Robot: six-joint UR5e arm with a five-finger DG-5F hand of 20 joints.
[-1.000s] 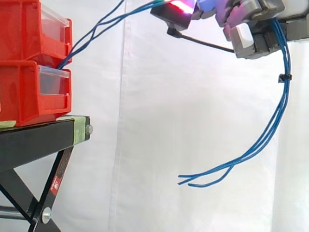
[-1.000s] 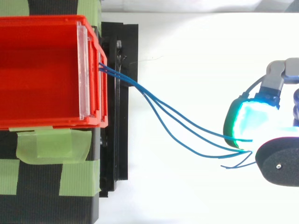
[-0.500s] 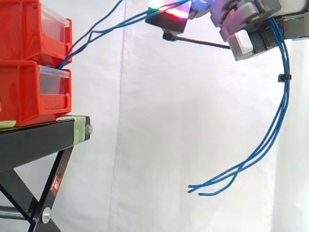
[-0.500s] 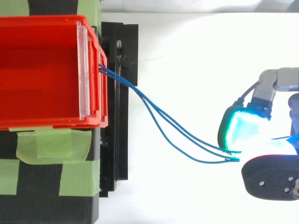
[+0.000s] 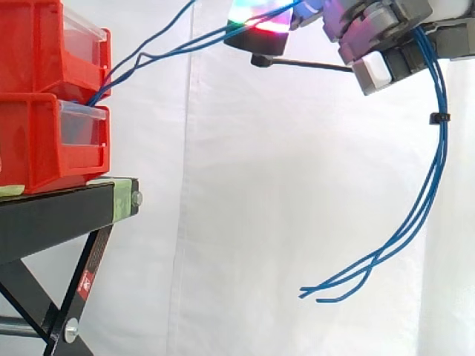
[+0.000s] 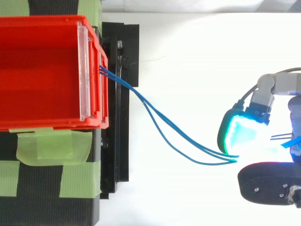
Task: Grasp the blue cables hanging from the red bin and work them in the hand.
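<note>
Thin blue cables (image 5: 159, 46) come out of the lower red bin (image 5: 52, 141) and rise to the hand (image 5: 378, 30) at the top right of the side view. The hand's fingers are curled round the cables, with a glowing pad (image 5: 258, 22) over them. Past the hand the cables (image 5: 434, 156) hang down in a long bundle held by a small black tie (image 5: 439, 117), and their loose ends curl at the bottom right. From above, the cables (image 6: 164, 129) run from the bin's front (image 6: 102, 70) to the cyan-green glowing fingertip (image 6: 242, 139).
Two red bins are stacked on a black stand (image 5: 59, 215) with green tape (image 6: 51, 146) at the left. A white curtain hangs behind. Open space lies between the stand and the hand.
The hand has shifted slightly toward the bins and turned. The hanging cable ends have swung to the right and a little lower. The cables between bin and hand lie closer together.
</note>
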